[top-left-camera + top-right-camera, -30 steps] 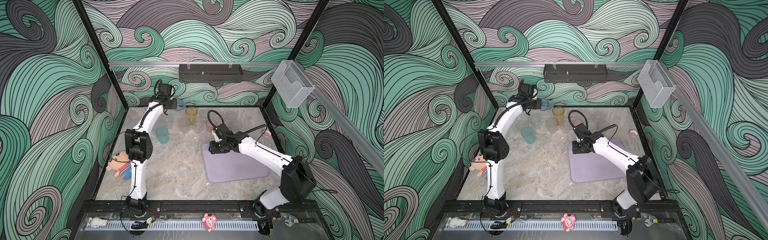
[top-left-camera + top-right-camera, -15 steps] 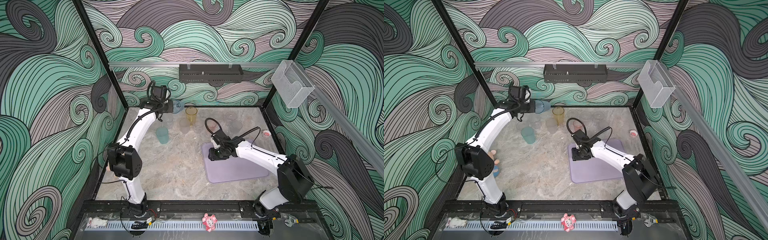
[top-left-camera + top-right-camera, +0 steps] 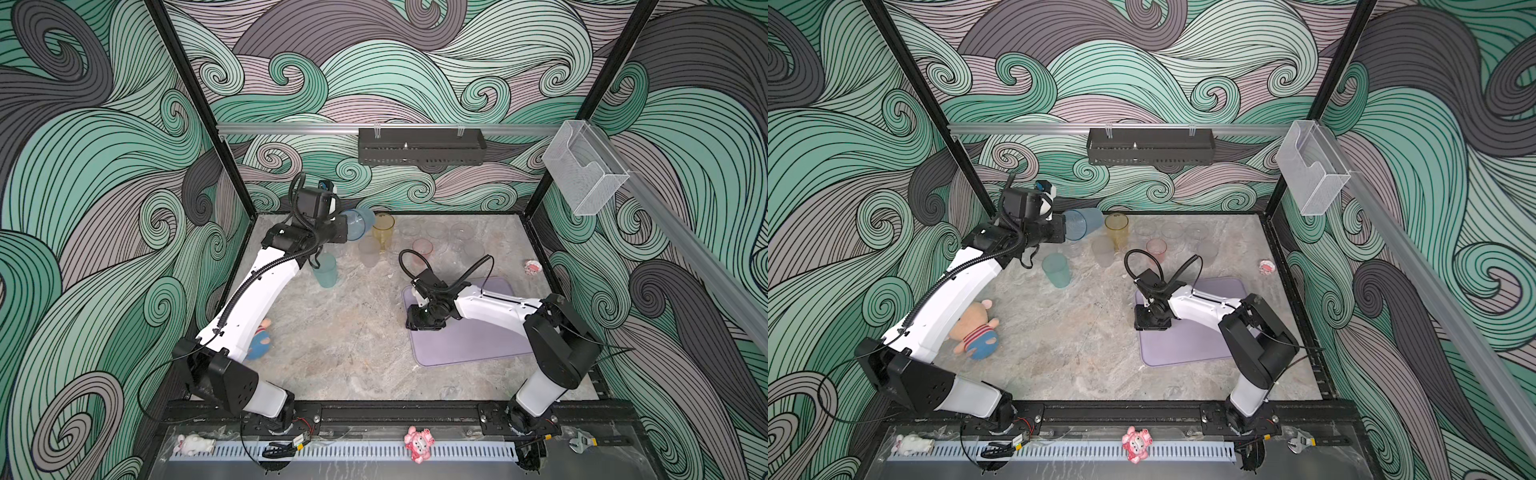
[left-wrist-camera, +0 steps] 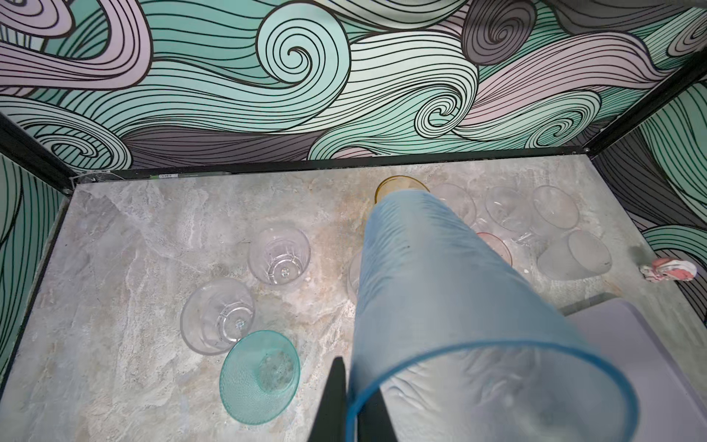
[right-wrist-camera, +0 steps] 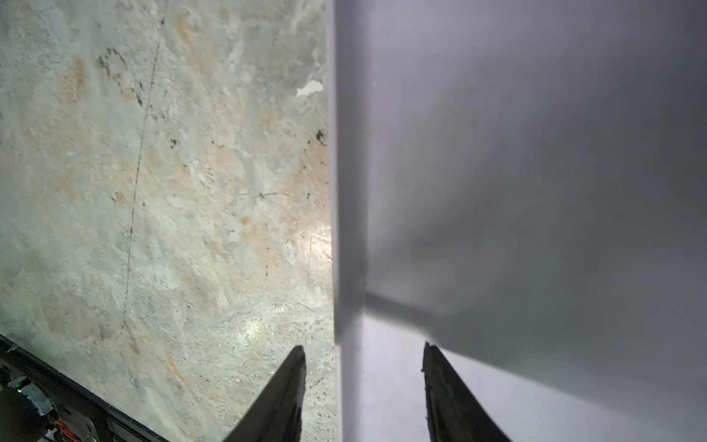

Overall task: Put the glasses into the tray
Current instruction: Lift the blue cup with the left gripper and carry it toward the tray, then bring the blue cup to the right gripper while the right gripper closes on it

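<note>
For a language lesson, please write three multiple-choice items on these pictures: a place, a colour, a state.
1. Where lies the tray? A) on the table, right of middle B) on the back wall C) at the table's left edge
2. The glass in the left pincer is: A) amber B) blue C) pink
3. The right pincer is: A) shut on a glass B) open, empty C) shut, empty
1 A: both top views show it flat there. 2 B: its blue wall fills the left wrist view. 3 B: its fingers stand apart over the tray's rim, nothing between.
</note>
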### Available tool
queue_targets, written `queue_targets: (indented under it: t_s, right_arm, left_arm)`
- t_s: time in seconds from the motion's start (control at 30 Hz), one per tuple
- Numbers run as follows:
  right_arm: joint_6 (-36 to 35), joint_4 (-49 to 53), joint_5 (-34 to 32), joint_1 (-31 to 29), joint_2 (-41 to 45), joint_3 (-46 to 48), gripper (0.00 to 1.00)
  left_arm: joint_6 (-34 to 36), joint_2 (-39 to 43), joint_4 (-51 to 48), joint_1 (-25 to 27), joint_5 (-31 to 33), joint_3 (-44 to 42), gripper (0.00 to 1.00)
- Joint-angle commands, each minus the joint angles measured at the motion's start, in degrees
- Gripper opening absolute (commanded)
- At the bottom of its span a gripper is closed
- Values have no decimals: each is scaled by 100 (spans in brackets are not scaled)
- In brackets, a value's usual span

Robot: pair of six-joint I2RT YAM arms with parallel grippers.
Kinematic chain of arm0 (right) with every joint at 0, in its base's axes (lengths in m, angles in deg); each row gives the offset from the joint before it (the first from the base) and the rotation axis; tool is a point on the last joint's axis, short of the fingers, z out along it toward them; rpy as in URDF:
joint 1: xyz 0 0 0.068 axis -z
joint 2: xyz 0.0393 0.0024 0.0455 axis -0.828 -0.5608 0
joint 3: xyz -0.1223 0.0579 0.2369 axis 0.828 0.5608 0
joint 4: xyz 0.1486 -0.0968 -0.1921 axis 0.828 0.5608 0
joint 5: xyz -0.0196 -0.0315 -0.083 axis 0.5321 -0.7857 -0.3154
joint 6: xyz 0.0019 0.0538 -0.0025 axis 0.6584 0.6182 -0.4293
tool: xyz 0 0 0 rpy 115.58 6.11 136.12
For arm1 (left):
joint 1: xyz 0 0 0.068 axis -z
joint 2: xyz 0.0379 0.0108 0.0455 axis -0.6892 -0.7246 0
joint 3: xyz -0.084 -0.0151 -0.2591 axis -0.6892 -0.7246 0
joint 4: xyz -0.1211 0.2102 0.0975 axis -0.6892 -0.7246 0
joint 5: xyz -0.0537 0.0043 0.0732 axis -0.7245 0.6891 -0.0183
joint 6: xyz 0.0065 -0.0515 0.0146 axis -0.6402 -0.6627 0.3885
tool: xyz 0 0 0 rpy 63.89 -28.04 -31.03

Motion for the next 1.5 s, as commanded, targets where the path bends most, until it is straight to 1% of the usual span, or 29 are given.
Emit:
queue_targets:
  t_s: [0.0, 0.17, 0.33, 0.43, 0.57, 0.7, 0.87, 1.03, 1.13, 1.27, 1.37, 1.4, 1.47]
  right_arm:
    - [294, -267, 124, -112, -127, 9, 50]
    - [507, -443, 229, -273, -423, -157, 50]
    - [638, -492, 297, -404, -769, -583, 50]
    - [656, -495, 385, -460, -950, -876, 50]
    - [542, -319, 374, -458, -904, -1089, 51]
    - [344, -67, 298, -322, -491, -1004, 51]
    - [158, 263, 118, 21, 487, -534, 52]
    - [105, 629, 60, 527, 1479, -300, 52]
    - [46, 825, -12, 615, 1796, -504, 52]
    - [89, 1059, 186, 609, 1994, -1035, 53]
    - [162, 1065, 227, 550, 2100, -1365, 57]
    - [172, 1065, 230, 518, 2111, -1480, 58]
    - [200, 1080, 250, 428, 2088, -1692, 60]
  left_arm:
    - [-63, 325, -59, 108, 145, -59, 0]
    - [-69, 464, -106, 190, 131, -207, 0]
    - [-38, 542, -228, 233, 101, -284, 0]
    - [-85, 631, -225, 250, 94, -428, 0]
    - [-81, 646, -311, 258, 93, -464, 0]
    - [-10, 571, -770, 268, 109, -299, 0]
    - [38, 634, -1398, 270, 266, -362, 0]
    - [-227, 617, -1648, 373, 40, -627, 0]
    - [-398, 561, -1631, 610, 61, -690, 0]
    - [-623, 367, -1658, 1029, 154, -613, 0]
    - [-774, 185, -1644, 1329, 323, -674, 0]
    - [-839, 175, -1649, 1382, 328, -709, 0]
    - [-951, -118, -1694, 1434, 225, -701, 0]
